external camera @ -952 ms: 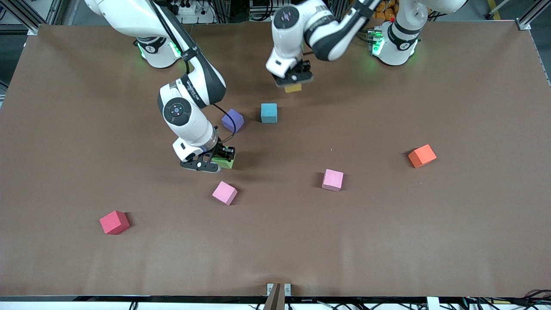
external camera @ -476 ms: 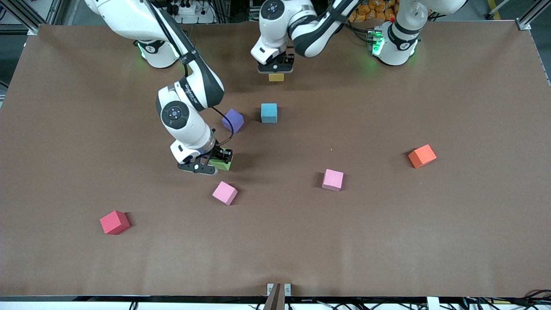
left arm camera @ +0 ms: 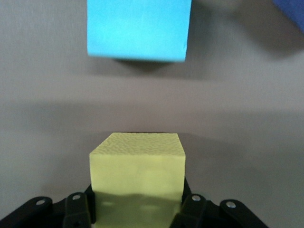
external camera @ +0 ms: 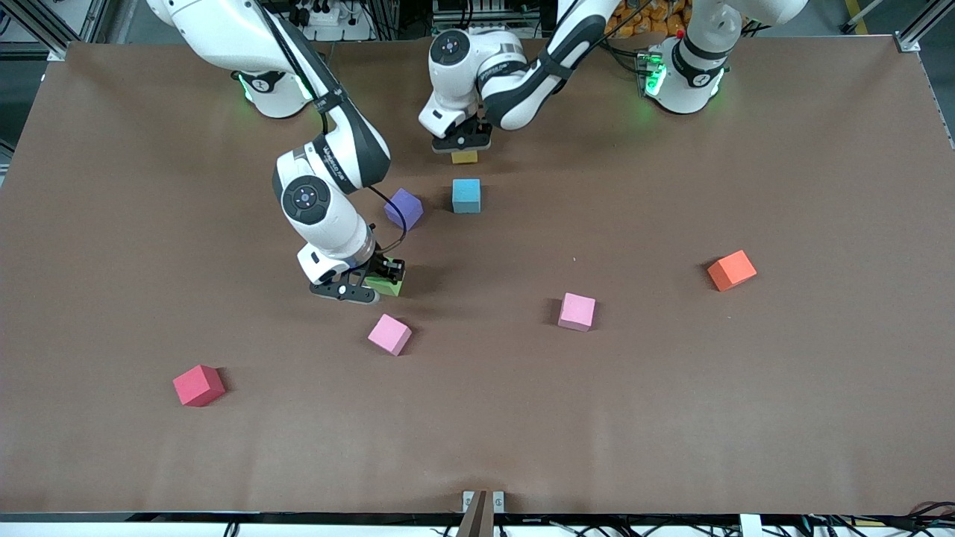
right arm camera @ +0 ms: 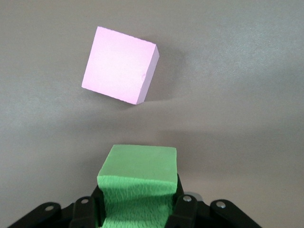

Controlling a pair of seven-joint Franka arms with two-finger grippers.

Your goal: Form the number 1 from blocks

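The left gripper (external camera: 464,143) sits at the upper middle of the frame, clamped on the yellow block (external camera: 464,156), just above the blue block (external camera: 466,195) on the brown table (external camera: 746,410). The right gripper (external camera: 373,280), left of centre, is closed on the green block (external camera: 388,284). One pink block (external camera: 389,334) lies just below it, another pink block (external camera: 577,311) sits right of centre. The purple cube (external camera: 404,209) rests beside the blue one.
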